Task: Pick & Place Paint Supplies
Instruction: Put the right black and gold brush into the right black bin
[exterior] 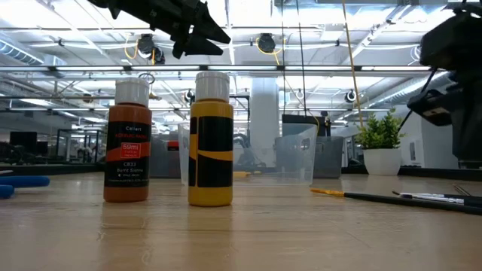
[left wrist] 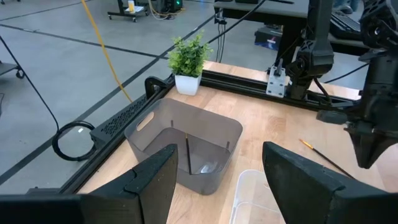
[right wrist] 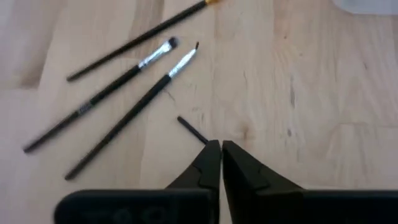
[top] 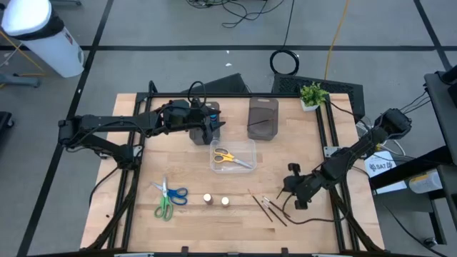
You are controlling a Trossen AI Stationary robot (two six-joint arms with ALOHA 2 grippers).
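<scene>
My right gripper (right wrist: 221,144) (top: 289,187) hangs low over the table's right near part, shut above a thin dark brush (right wrist: 190,129). Three more brushes (right wrist: 118,93) (top: 268,207) lie flat just beside it. Two small paint bottles (top: 216,201) stand upright near the near edge, one brown (exterior: 126,143) and one yellow (exterior: 211,139). Blue and green scissors (top: 168,197) lie to their left. Yellow scissors (top: 228,157) lie in the clear box (top: 245,146). My left gripper (left wrist: 219,149) (top: 208,132) hovers open by the grey tray (left wrist: 186,146), which holds a thin brush (left wrist: 187,152). My right gripper holds nothing; a thin dark brush lies on the table below its two fingertips. Only a short piece of the shaft (right wrist: 194,132) shows past the tips; the fingers hide the rest. The fingers come at it from above, slanting down toward the table.
A small potted plant (top: 312,95) stands at the far right corner. Black rails (top: 328,135) run along the table's sides. Bare wood lies between the clear box and the bottles, and along the table's left part.
</scene>
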